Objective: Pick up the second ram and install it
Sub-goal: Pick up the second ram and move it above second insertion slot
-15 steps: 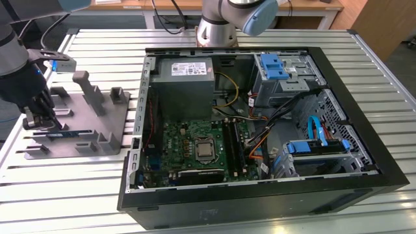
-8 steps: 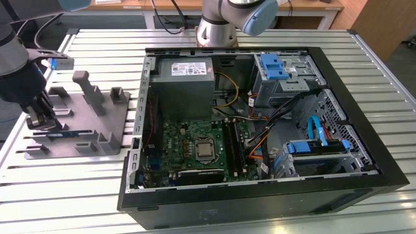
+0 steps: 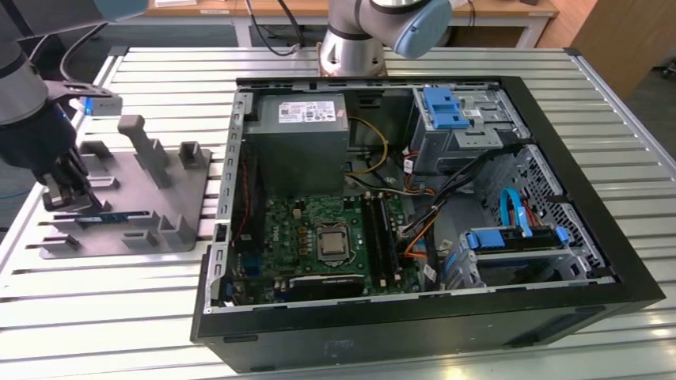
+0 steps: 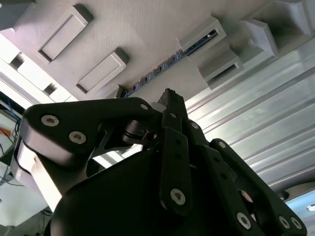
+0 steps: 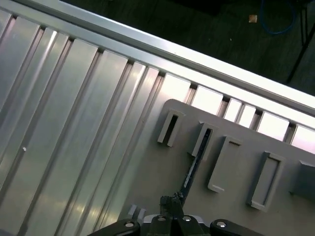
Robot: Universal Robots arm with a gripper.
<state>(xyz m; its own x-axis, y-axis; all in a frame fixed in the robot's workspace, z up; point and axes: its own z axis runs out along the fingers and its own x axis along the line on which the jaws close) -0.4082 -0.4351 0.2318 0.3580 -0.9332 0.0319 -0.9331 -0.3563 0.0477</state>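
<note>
The second ram (image 3: 106,215) is a thin blue stick standing on edge in a slot of the grey fixture plate (image 3: 169,198), at the exterior view's left. My gripper (image 3: 69,196) hangs low over that plate, right beside the stick. In both wrist views the gripper tip (image 4: 170,94) (image 5: 172,199) sits close to the ram (image 4: 167,61) (image 5: 194,164), near one of its ends, and the ram still rests in the fixture (image 4: 147,29) (image 5: 157,167). The green motherboard (image 3: 306,229) with its long black slots (image 3: 382,237) lies inside the open computer case (image 3: 423,317).
Upright grey posts (image 3: 142,146) and blocks (image 3: 190,154) rise from the fixture plate close to my gripper. The case holds a grey power supply (image 3: 301,142), blue drive brackets (image 3: 444,107) and loose cables (image 3: 454,190). A ribbed metal table (image 3: 106,317) lies under everything.
</note>
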